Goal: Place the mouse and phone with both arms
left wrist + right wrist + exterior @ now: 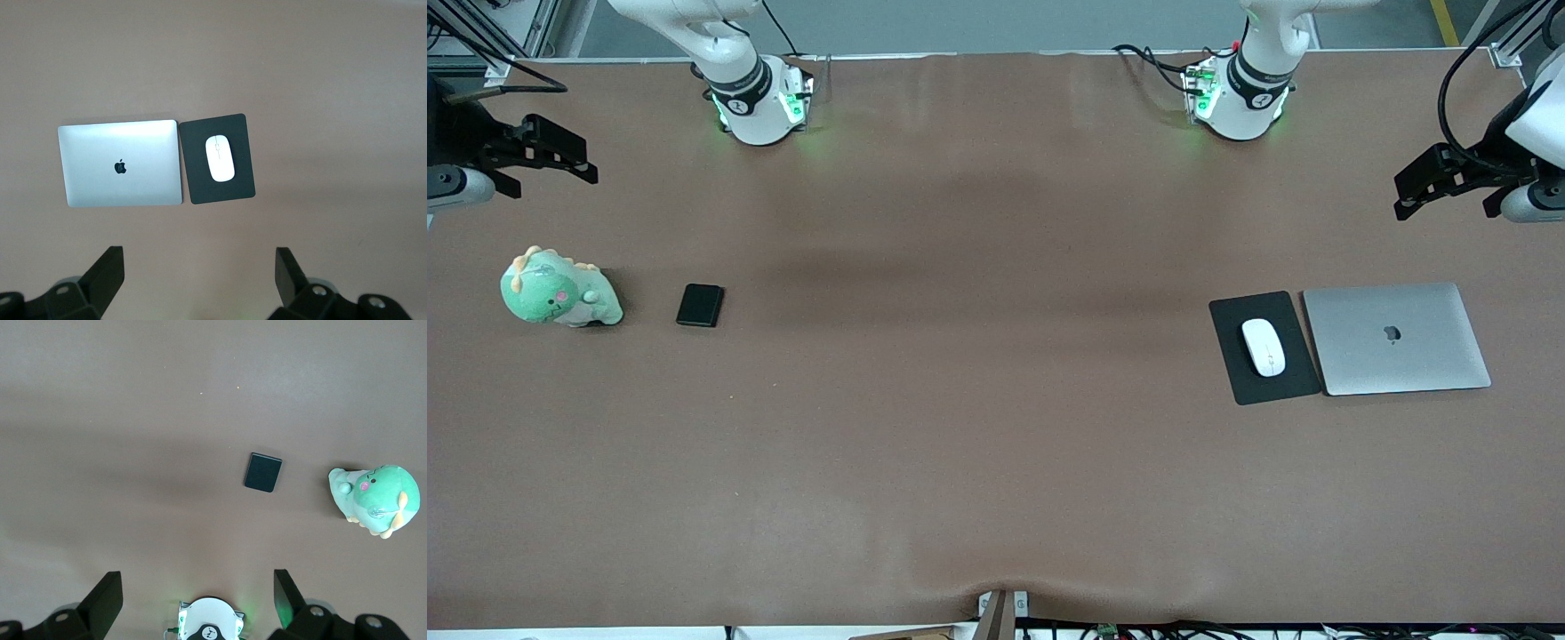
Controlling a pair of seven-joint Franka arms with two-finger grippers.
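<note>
White glossy oval mouse (1264, 347) on black pad (1238, 378), black slab phone (700, 305) apart; left gripper (1449, 182) and right gripper (538, 156) both spread wide, empty, placement looks done.

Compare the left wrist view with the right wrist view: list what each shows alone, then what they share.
Only the left wrist view shows the white mouse lying on the black mouse pad, with the closed silver laptop beside the pad. Only the right wrist view shows the black phone, the green plush dinosaur beside it, and a green-lit arm base. Both show the brown table and their own gripper's jaws standing open: left gripper, right gripper.
</note>
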